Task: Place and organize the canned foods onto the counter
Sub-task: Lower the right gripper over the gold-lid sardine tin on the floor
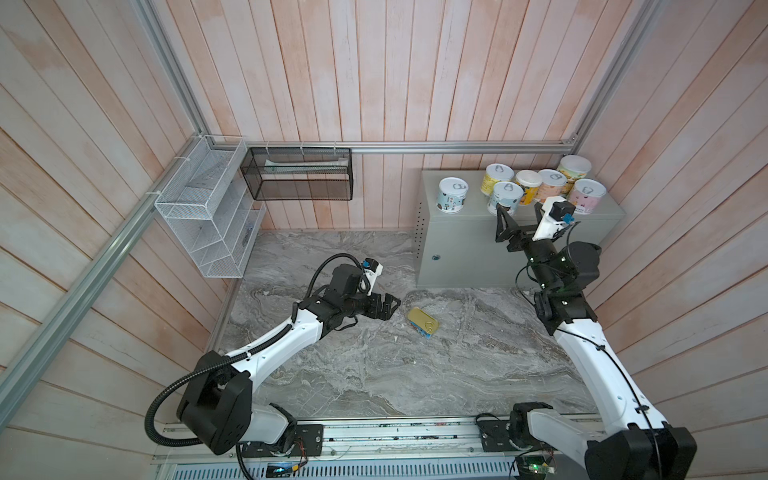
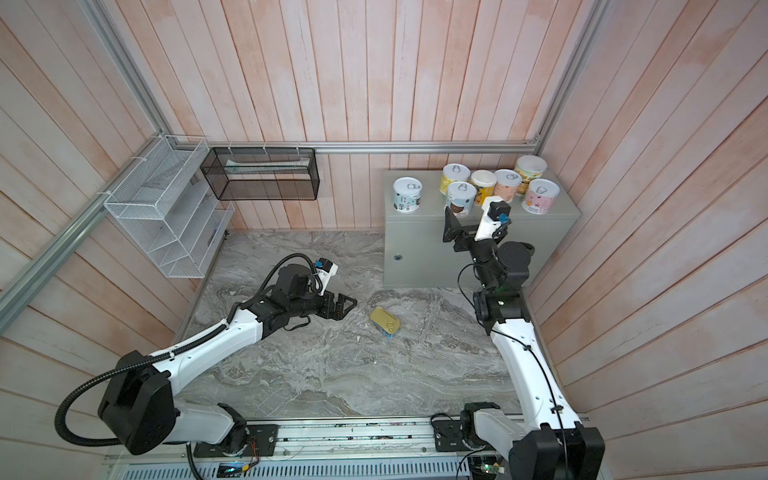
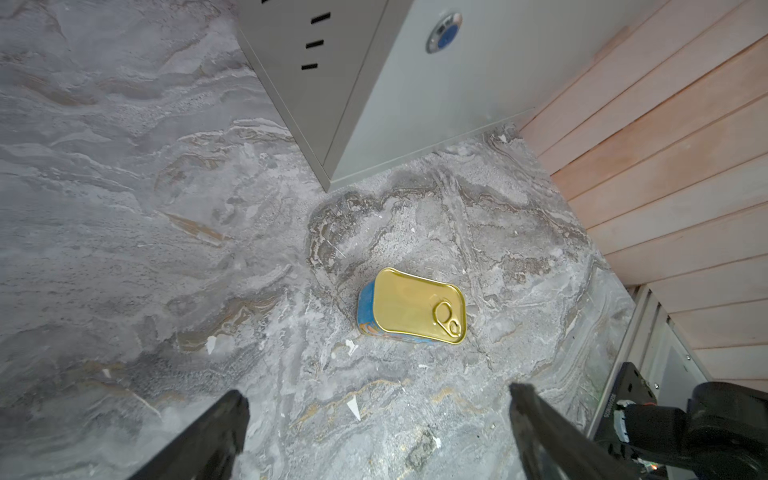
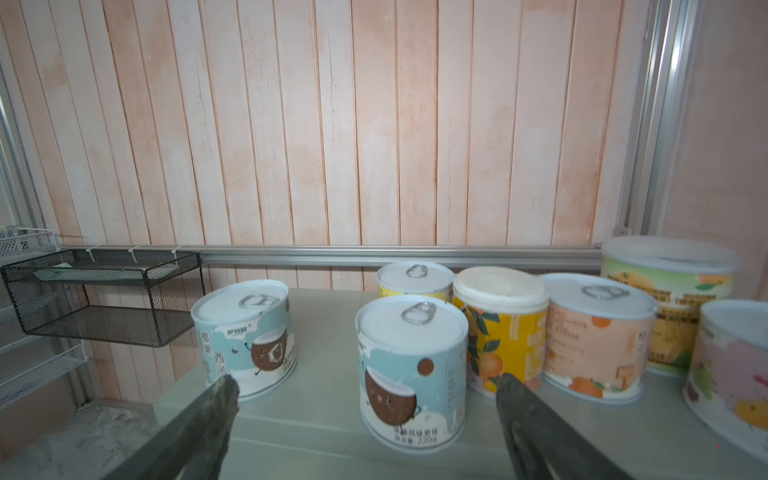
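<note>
The left gripper (image 1: pixel 393 310) hangs low over the grey slab (image 1: pixel 374 365) with its jaws wide apart and nothing between them. It points at the flat rectangular tin (image 1: pixel 423 322), which lies gold top up just ahead, near but untouched. The right gripper (image 1: pixel 518 217) is raised at the front edge of the counter (image 1: pixel 465 249), its jaws also spread and empty. A coconut-label tin (image 4: pixel 411 365) stands free just beyond its fingertips (image 4: pixel 224 392).

Seven round tins stand upright on the counter: six bunched toward the far right corner and one apart on the left. Only the rectangular tin is not yet up there, so the step in hand looks to be the left arm's approach to it.

The next move calls for the jaws to straddle the tin. Since it sits so low, the fingertips would need to come almost down to the slab. Then it must be lifted to bare counter top, probably the gap beside the lone tin.
</note>
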Robot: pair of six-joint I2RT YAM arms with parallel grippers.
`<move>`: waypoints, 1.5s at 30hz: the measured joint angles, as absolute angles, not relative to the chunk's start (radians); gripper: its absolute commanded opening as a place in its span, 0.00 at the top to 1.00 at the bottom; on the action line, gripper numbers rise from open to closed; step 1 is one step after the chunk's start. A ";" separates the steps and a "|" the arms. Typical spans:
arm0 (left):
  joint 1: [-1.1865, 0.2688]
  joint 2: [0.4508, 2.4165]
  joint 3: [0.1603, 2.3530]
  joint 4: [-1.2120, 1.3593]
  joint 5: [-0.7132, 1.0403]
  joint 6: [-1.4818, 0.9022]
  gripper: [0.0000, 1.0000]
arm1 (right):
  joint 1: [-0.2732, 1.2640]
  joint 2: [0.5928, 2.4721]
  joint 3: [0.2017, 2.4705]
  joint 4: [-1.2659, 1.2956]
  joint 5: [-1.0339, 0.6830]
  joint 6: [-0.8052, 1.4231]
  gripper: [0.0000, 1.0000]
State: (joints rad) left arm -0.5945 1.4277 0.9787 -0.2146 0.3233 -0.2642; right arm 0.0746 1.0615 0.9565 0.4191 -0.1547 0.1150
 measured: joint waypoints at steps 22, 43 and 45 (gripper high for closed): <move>-0.652 1.572 1.024 -0.189 0.330 -0.046 0.00 | 0.202 0.814 0.687 -0.035 -0.272 0.261 0.06; -0.641 1.255 0.929 -0.161 0.212 -0.159 0.00 | 0.583 1.360 0.952 -0.464 -0.163 0.081 0.20; -0.640 1.248 0.918 -0.161 0.208 -0.162 0.00 | 0.586 1.398 0.968 -0.482 -0.178 0.066 0.20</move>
State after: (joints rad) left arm -0.6395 1.2484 0.9180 -0.1612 0.2077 -0.1623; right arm 0.5858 1.3975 0.9684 -0.4820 -0.1776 0.0658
